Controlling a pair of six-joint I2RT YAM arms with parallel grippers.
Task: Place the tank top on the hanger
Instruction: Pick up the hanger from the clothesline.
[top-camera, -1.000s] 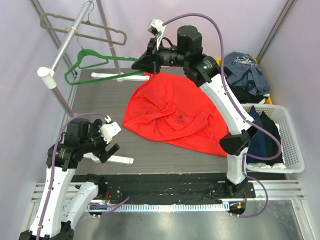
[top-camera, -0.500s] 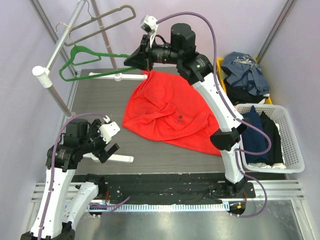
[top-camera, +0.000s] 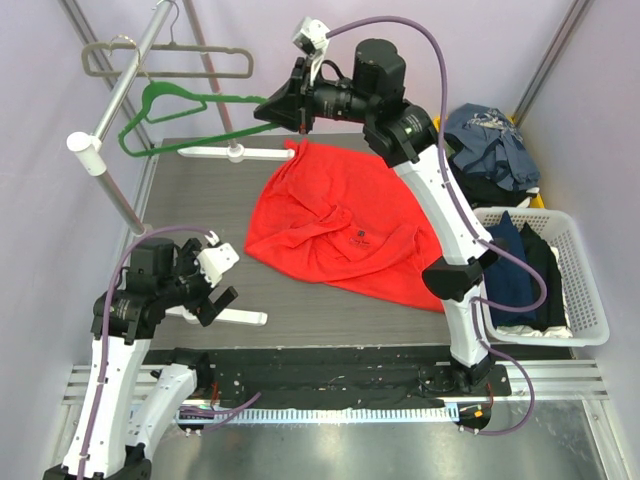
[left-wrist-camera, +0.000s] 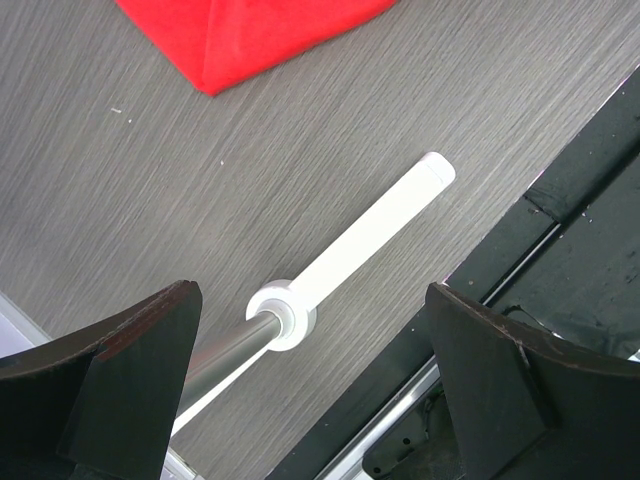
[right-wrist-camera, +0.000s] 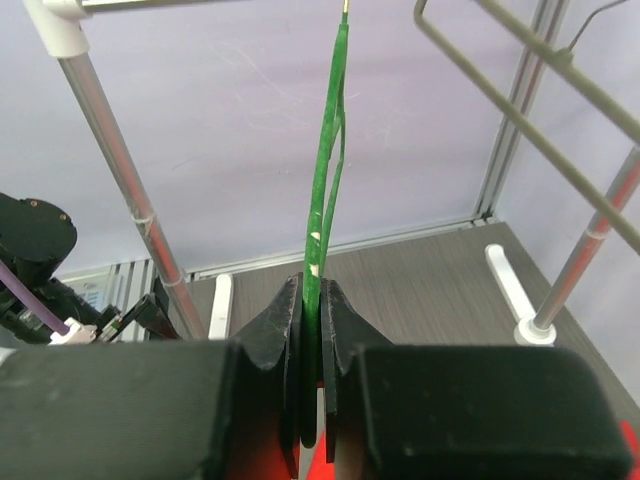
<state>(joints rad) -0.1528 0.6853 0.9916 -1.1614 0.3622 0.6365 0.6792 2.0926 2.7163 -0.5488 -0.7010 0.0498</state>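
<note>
The red tank top lies crumpled on the middle of the table, its small dark mark facing up; one corner of it shows in the left wrist view. The thin green hanger is held in the air at the back left. My right gripper is shut on the hanger's right end, high above the table. In the right wrist view the green hanger runs straight up from my right gripper. The hanger's hook sits close by the chrome rail. My left gripper is open and empty, low at the near left.
A clothes rack with a chrome rail stands at the left, and a grey-beige hanger hangs on it. Its white feet lie on the table. A white basket and a yellow bin at the right hold dark clothes.
My right gripper has carried the green hanger's end a little up and to the left. The grey-beige hanger swung on the rail and settled back. The left arm has not moved.
</note>
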